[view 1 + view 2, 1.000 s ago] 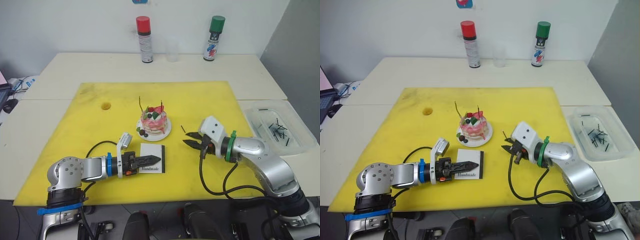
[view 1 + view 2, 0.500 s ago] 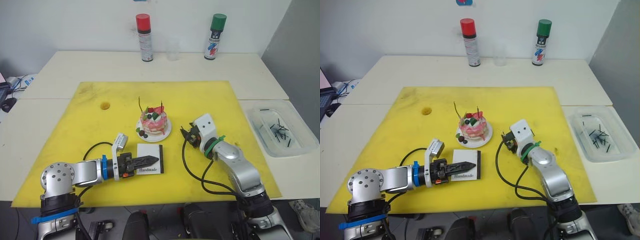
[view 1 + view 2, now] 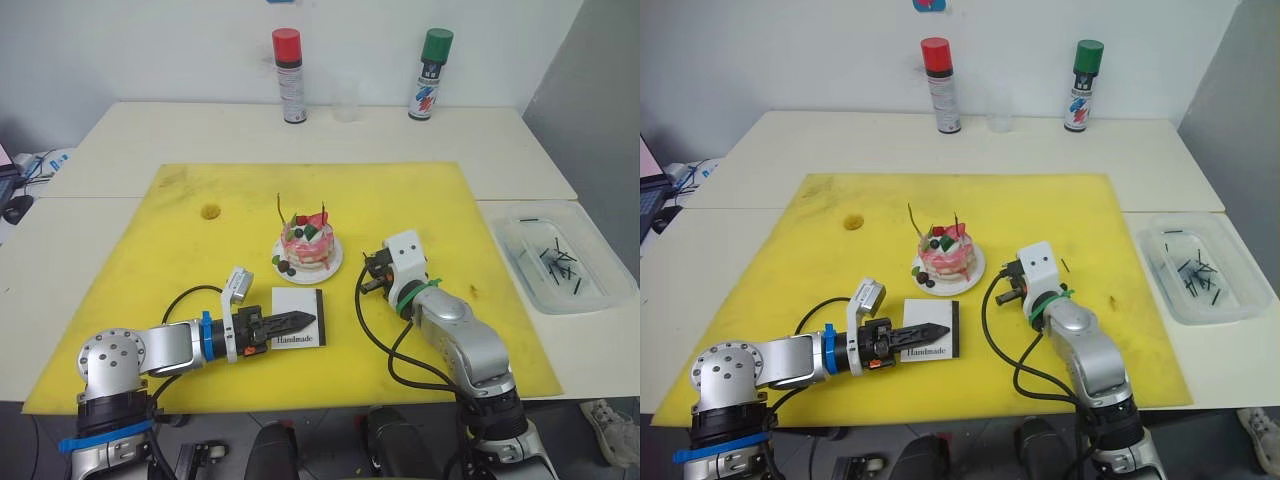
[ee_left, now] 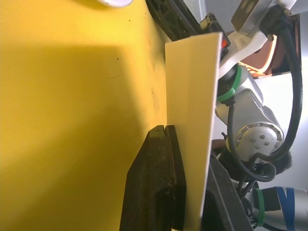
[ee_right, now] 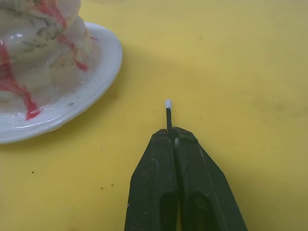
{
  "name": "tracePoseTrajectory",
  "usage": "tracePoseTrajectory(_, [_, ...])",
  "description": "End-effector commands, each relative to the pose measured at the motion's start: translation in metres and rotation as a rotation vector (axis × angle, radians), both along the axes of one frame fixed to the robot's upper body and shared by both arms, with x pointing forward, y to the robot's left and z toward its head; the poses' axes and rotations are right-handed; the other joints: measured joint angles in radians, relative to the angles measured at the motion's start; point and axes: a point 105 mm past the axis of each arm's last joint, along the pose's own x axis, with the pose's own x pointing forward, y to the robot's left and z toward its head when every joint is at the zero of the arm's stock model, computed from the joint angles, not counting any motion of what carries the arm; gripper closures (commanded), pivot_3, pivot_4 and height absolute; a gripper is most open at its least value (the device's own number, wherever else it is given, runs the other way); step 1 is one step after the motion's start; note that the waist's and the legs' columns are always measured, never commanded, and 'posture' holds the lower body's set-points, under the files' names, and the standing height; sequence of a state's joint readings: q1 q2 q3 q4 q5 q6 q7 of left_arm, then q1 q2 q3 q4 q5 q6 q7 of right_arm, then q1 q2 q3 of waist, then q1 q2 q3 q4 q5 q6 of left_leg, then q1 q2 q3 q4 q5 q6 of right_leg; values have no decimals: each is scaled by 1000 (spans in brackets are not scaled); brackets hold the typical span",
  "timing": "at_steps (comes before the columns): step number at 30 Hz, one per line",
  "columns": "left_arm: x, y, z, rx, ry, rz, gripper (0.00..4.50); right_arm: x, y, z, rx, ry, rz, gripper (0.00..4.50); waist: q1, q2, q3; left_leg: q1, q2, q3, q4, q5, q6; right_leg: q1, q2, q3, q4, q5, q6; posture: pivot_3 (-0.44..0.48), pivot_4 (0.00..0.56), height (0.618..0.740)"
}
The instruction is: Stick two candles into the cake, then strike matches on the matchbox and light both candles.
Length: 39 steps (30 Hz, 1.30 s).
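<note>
Just right of the cake [image 3: 308, 246], the right hand [image 5: 169, 129] is pinched shut on a match [image 5: 168, 111]: only its short dark tip with a pale head pokes out past the fingertips, pointing toward the plate [image 5: 103, 72] rim, close to it but not touching.

Matchbox [image 3: 300, 318] is held just over the yellow mat [image 3: 180, 250], in front of the cake and to the left of the right hand. Left hand [image 3: 305, 321] grips it; the wrist view shows one finger on each side of the box.

Key relation for striking: the dark strip runs along the box's right edge, the side facing the right hand. Box's long axis runs front to back, so the match head would need to come left and forward to that edge, then drag along it.

Both candles [image 3: 280, 212] stand in the cake, thin and slightly leaning, unlit.

Surface: soft-looking mat on a pale counter [image 3: 480, 140]. Room between box, plate and right hand is tight. Spare matches sit in a clear tray [image 3: 555, 262] well off to the right
</note>
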State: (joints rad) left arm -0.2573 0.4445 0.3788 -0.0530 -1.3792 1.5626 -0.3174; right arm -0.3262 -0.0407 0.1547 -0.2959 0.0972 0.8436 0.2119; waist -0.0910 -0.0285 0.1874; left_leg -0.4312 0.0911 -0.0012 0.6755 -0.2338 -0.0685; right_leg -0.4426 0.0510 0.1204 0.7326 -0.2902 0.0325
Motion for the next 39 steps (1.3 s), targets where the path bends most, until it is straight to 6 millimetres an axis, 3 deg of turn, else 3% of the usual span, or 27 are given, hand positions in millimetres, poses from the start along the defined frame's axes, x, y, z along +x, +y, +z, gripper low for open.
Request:
tracePoseTrajectory(1, [-1, 5, -1, 19, -5, 17, 4500, -3, -1, 20, 95, -9, -6, 4458, 0, 0, 0, 0, 0, 0, 0, 0, 0, 0, 0, 0, 0, 0, 0, 0, 150, 684])
tracePoseTrajectory(4, [-1, 6, -1, 19, -2, 21, 4500, -11, -4, 42, 130, -41, 43, 4458, 0, 0, 0, 0, 0, 0, 0, 0, 0, 0, 0, -1, 0, 0, -1, 0, 150, 684])
tracePoseTrajectory(7, [-1, 6, -2, 23, 0, 16, 4500, -32, -9, 54, 60, -76, 193, 4458, 2, 0, 0, -1, 0, 0, 0, 0, 0, -1, 0, -1, 0, 0, 0, 0, 150, 684])
tracePoseTrajectory(15, [2, 5, 0, 33, -1, 2, 4500, -92, -14, 21, -148, -64, 502, 4458, 1, 0, 0, 1, 0, 0, -8, 0, 0, -1, 0, 0, -2, -3, -5, 0, 150, 684])
tracePoseTrajectory(21, [4, 7, 0, 42, 3, 1, 4500, -96, -9, 2, -158, -79, 533, 4458, 1, -1, 0, 4, -9, -9, -11, 0, 0, 0, -1, 2, -3, -3, -4, 0, 150, 684])
tracePoseTrajectory(25, [4, 8, -2, 56, 4, 2, 4500, -86, -12, -11, -168, -59, 479, 4458, 1, -1, 0, 4, -10, -11, -11, 0, -1, 1, -2, 2, -6, -3, -4, 0, 150, 684])
tracePoseTrajectory(37, [4, 12, -3, 67, 3, 8, 4500, -87, -9, -14, -145, -114, 482, 4458, 1, -1, 0, 4, -11, -14, -11, 0, -1, 2, -2, 1, -6, -2, -3, 0, 150, 684])
tracePoseTrajectory(39, [4, 12, -3, 67, 2, 9, 4500, -86, -9, -16, -148, -106, 473, 3875, 1, -1, 0, 4, -11, -14, -11, 0, -1, 2, -2, 0, -6, -1, -2, 0, 150, 684])
